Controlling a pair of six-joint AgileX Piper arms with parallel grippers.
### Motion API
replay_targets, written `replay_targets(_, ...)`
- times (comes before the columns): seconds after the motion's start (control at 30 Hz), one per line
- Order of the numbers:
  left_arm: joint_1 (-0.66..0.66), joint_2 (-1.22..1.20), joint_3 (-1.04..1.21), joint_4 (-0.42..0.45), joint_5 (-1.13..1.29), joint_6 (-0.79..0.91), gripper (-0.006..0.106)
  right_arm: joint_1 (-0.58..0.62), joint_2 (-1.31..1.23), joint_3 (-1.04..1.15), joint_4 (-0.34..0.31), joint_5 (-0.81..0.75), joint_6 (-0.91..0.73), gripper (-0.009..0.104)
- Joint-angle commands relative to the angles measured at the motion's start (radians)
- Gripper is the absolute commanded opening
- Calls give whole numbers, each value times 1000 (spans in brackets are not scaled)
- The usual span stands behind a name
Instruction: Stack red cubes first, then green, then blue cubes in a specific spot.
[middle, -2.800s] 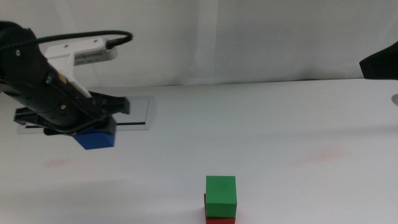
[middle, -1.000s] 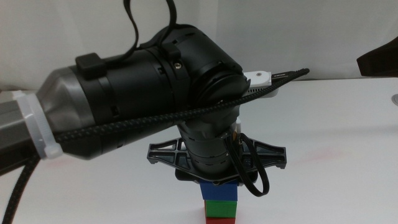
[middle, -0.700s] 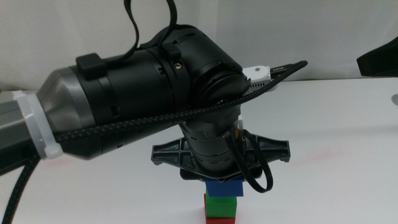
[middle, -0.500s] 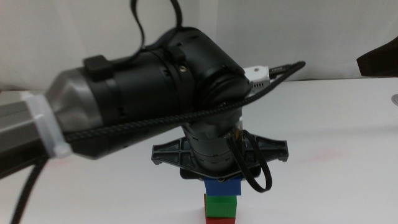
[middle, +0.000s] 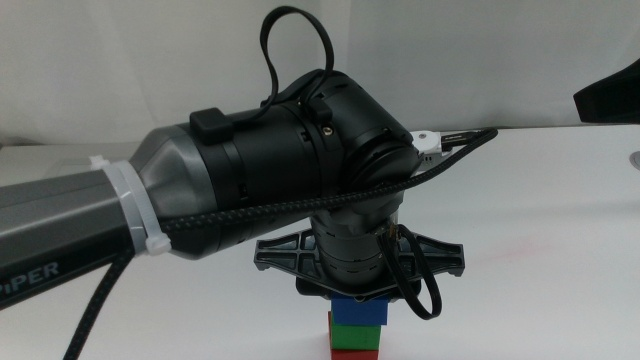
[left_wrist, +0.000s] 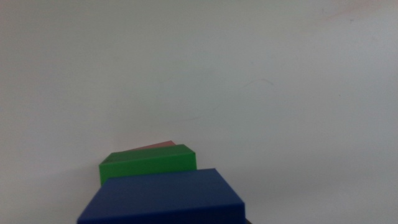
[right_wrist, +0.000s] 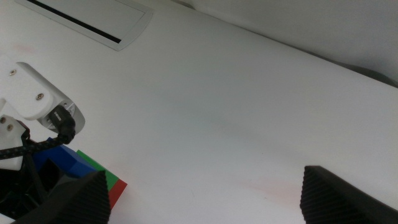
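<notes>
Blue cube (middle: 361, 310) is held just above the green cube (middle: 356, 335), which rests on the red cube (middle: 355, 354), all near the front edge of the white counter (middle: 540, 250). Our left end effector (middle: 357, 296) hangs directly over the stack, with the arm's bulk hiding its fingertips in the middle view. In the left wrist view the blue cube fills the near foreground, and the end effector is still clamped on the cube.

We judge the main hazard to be a sideways nudge. The blue cube looks slightly offset from the green one beneath it, and the column is narrow. If we lift away at a slant, or while one jaw drags on a blue face, the top cube could slide off or the whole stack could topple. A looped cable (middle: 425, 290) dangles near the blue cube and could snag it as we rise.

Open room is generous: bare counter spreads behind and to both sides of the stack. Our right end effector (right_wrist: 199, 199) waits well off to the right, jaws spread wide and holding nothing. A grey-framed panel (right_wrist: 93, 22) lies far back, well apart from the stack.
</notes>
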Motion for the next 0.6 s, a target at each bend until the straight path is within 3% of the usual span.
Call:
replay_targets(0.0, -5, 0, -4, 14, -12, -20, -3, 2, -3, -4, 2, -11, -6, 82)
replay_targets(0.57, -5, 40, -4, 37, 6, -11, -3, 2, -3, -4, 2, -11, -6, 82)
